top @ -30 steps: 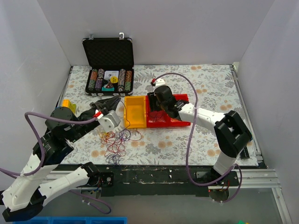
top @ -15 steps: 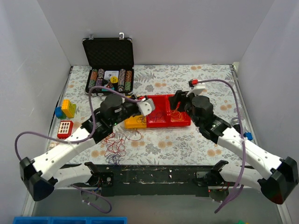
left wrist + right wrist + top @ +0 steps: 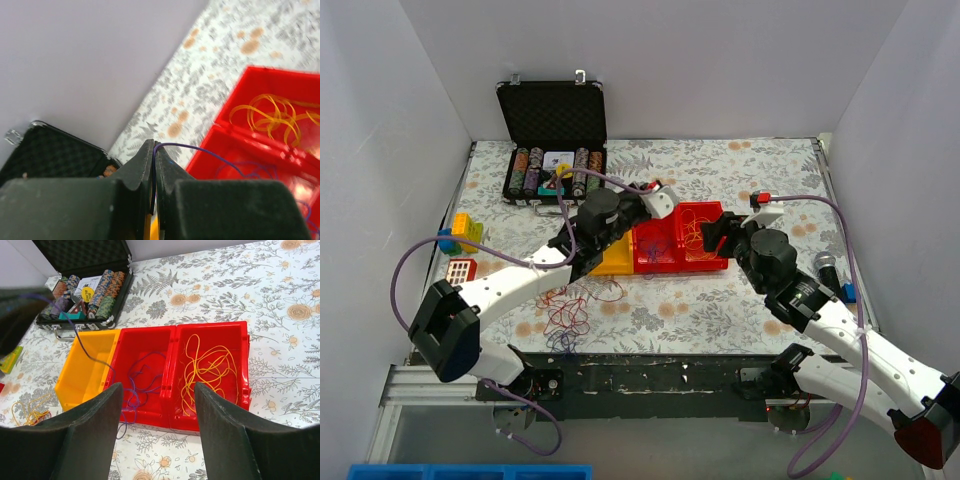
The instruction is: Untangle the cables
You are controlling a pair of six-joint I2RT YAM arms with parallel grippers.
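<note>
I've got the left gripper [image 3: 153, 150] pinching a purple strand [image 3: 200, 148] at the left end of the red bin [image 3: 246, 365] — yellow loops [image 3: 210, 365] in its right compartment, purple loops [image 3: 142, 377] in its left. Facing the bin, my right gripper [image 3: 157, 390] is spread wide — the tangled cables [image 3: 568, 312] lie left of it.

light: bright, even, soft shadows | left wrist: background blurred | right wrist: sharp
</note>
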